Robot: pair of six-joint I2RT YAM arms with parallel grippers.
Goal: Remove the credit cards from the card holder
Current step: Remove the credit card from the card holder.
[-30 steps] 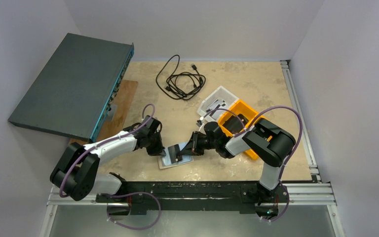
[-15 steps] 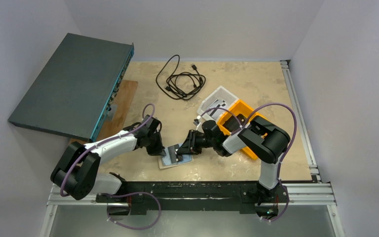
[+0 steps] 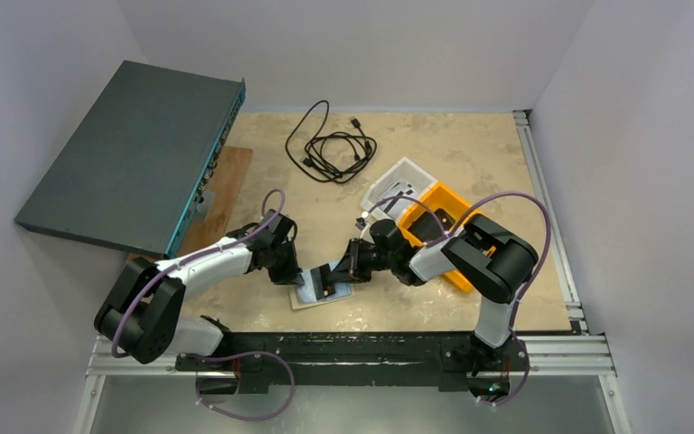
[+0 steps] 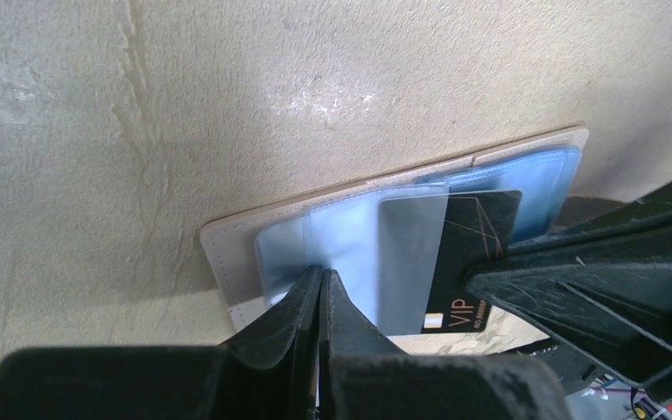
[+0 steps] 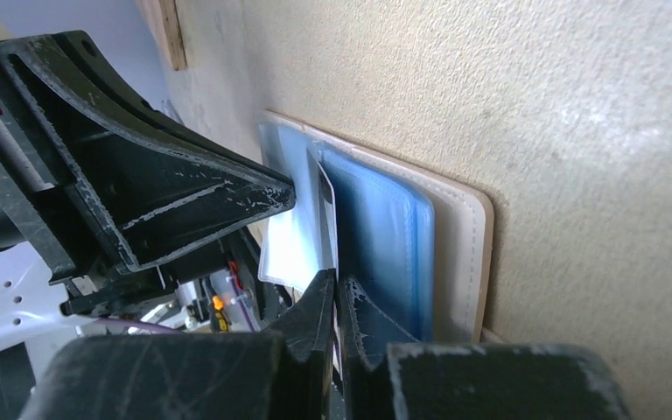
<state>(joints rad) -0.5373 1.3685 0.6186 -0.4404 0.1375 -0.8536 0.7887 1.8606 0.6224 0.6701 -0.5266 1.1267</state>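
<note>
The cream card holder (image 3: 310,298) lies open on the table between my arms, its blue-grey plastic sleeves facing up. My left gripper (image 3: 299,277) is shut on a clear sleeve at the holder's edge, as the left wrist view (image 4: 322,275) shows. A black card marked VIP (image 4: 477,232) sticks partly out of a sleeve. My right gripper (image 3: 329,275) is shut on that card's edge; in the right wrist view (image 5: 336,282) the card (image 5: 326,206) shows edge-on beside the blue sleeves (image 5: 376,227). The holder's cream cover (image 5: 465,254) lies flat under them.
An orange bin (image 3: 436,199) and a white tray (image 3: 399,177) stand behind the right arm. A coiled black cable (image 3: 330,145) lies at the back. A large dark grey box (image 3: 126,154) leans at the left over a wooden board (image 3: 228,185).
My right gripper has moved a little to the left over the holder. The left gripper has stayed in place on the sleeve.
</note>
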